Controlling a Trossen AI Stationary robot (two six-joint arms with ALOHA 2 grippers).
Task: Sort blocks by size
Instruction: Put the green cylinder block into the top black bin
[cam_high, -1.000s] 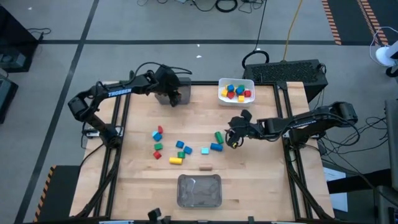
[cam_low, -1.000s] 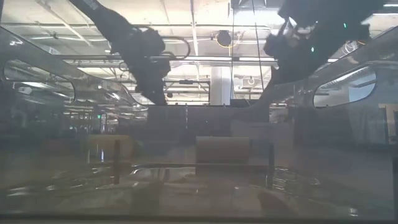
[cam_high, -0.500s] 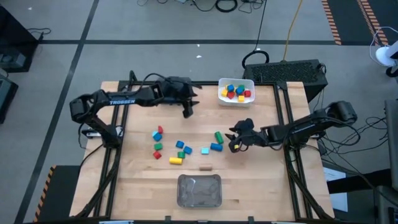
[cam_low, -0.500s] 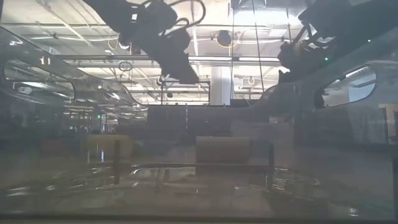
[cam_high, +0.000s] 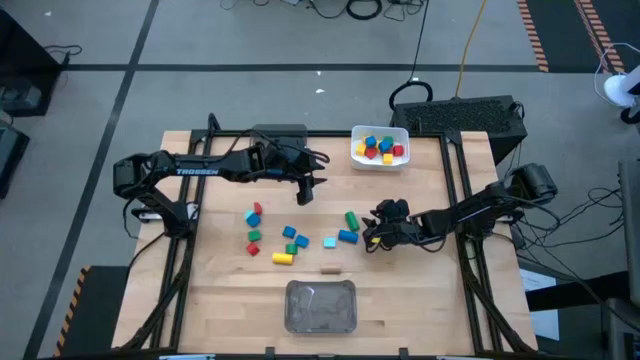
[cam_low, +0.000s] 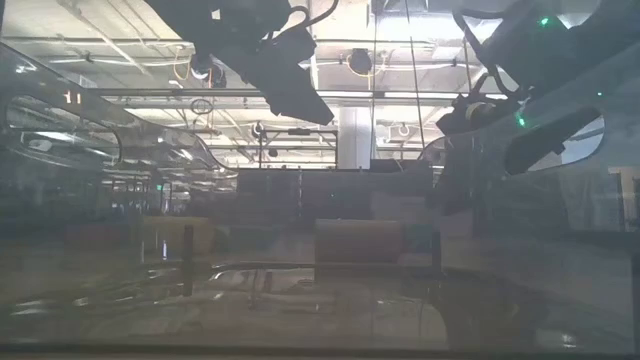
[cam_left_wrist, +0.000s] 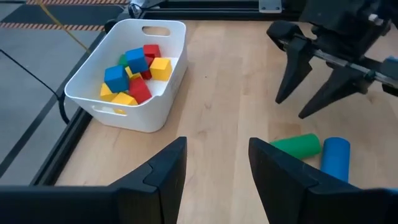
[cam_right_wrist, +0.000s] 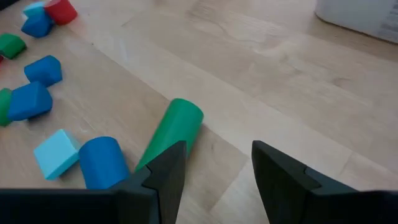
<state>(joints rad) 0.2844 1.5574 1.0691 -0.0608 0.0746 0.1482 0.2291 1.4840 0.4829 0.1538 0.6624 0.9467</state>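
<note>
- Fingers of the right tool (cam_high: 368, 233) stood apart, nothing between them, low over the bench (cam_high: 420, 290)
- Just beside that tool lay a green cylinder (cam_right_wrist: 171, 132) and a blue cylinder (cam_right_wrist: 102, 160), side by side
- Farther from it, past those two, loose blocks (cam_high: 272, 233) lay scattered: blue, red, green, yellow, and one tan piece (cam_high: 330, 268)
- Left tool (cam_high: 306, 193) hung released and empty, near the white bin (cam_left_wrist: 159, 106)
- That bin held red, blue and yellow cubes (cam_left_wrist: 133, 76)
- A grey bin (cam_high: 321, 305) sat well apart from both tools
</note>
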